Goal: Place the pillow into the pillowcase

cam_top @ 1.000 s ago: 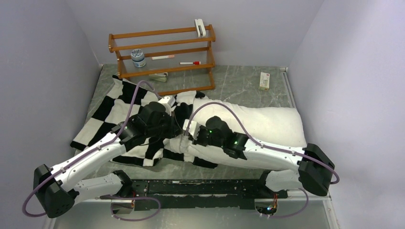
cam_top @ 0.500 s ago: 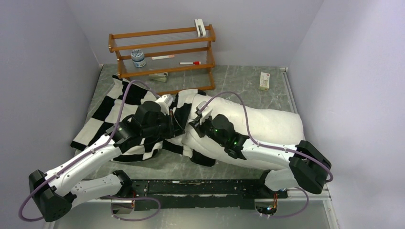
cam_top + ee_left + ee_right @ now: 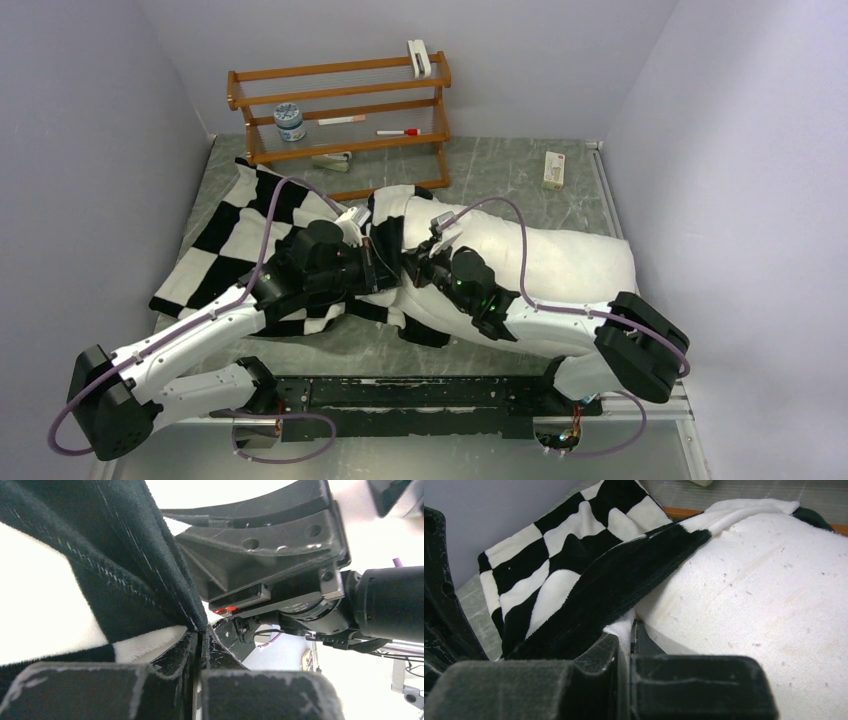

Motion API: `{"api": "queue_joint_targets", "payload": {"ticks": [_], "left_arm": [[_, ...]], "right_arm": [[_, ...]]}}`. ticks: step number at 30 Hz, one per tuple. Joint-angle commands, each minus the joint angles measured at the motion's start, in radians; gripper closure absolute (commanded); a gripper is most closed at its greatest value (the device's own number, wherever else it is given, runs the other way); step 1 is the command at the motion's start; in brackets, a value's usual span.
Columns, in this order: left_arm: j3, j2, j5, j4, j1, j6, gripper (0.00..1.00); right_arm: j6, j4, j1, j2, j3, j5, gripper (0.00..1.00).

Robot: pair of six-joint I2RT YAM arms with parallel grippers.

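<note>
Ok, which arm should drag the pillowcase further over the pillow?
Probably right: the right gripper is shut on the pillowcase hem against the pillow; the left gripper also pinches pillowcase, farther from the bare pillow.

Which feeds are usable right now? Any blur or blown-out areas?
Top external: evenly lit, sharp, only soft shadows. Left wrist: background blown out white, pillowcase pile crisp, left end effector soft-focus. Right wrist: pillow surface sharp down to lint, right end effector blurred.

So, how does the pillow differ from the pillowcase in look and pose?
The pillow is plain white; the pillowcase is checkered black and white. The pillow is plump; the pillowcase lies mostly flat. Both are soft and rest on the table.
</note>
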Motion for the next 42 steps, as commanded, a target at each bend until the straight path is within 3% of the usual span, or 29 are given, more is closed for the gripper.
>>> {"api": "queue_joint_targets", "payload": {"ticks": [1,5,11,14,16,21,23,25,27,30,33,36,39,42], "left_arm": [[-0.017,-0.023,0.032,0.101,-0.020,-0.049,0.95],[-0.044,-0.046,0.016,0.169,-0.020,-0.070,0.93],[0.128,-0.015,-0.143,-0.117,-0.020,0.093,0.58],[0.186,-0.013,-0.205,-0.163,-0.020,0.140,0.51],[0.222,-0.001,-0.226,-0.185,-0.020,0.163,0.49],[0.311,0.076,-0.305,-0.228,-0.020,0.225,0.46],[0.337,0.112,-0.373,-0.238,-0.017,0.262,0.46],[0.364,0.158,-0.412,-0.230,-0.003,0.298,0.44],[0.409,0.214,-0.438,-0.221,0.013,0.328,0.43],[0.470,0.302,-0.453,-0.191,0.038,0.362,0.41],[0.520,0.390,-0.434,-0.168,0.066,0.376,0.41],[0.543,0.433,-0.432,-0.161,0.084,0.384,0.41],[0.513,0.437,-0.430,-0.137,0.088,0.384,0.40],[0.465,0.441,-0.421,-0.095,0.089,0.384,0.41]], "right_arm": [[0.077,0.059,0.002,0.017,-0.006,0.085,1.00],[0.036,-0.060,0.001,-0.071,-0.014,0.033,0.83],[-0.058,-0.585,-0.072,-0.237,0.196,-0.020,0.51],[-0.091,-0.705,-0.162,-0.290,0.262,-0.100,0.33],[-0.108,-0.775,-0.221,-0.306,0.302,-0.164,0.27],[-0.170,-0.845,-0.356,-0.234,0.413,-0.318,0.23],[-0.187,-0.856,-0.424,-0.165,0.462,-0.425,0.16],[-0.200,-0.853,-0.492,-0.071,0.516,-0.529,0.03],[-0.221,-0.853,-0.522,0.015,0.562,-0.587,0.00],[-0.239,-0.855,-0.554,0.139,0.617,-0.667,0.01],[-0.259,-0.892,-0.565,0.271,0.657,-0.784,0.13],[-0.239,-0.898,-0.549,0.321,0.604,-0.844,0.37],[-0.163,-0.753,-0.515,0.232,0.455,-0.804,0.73],[-0.070,-0.603,-0.486,0.121,0.325,-0.754,0.96]]}}
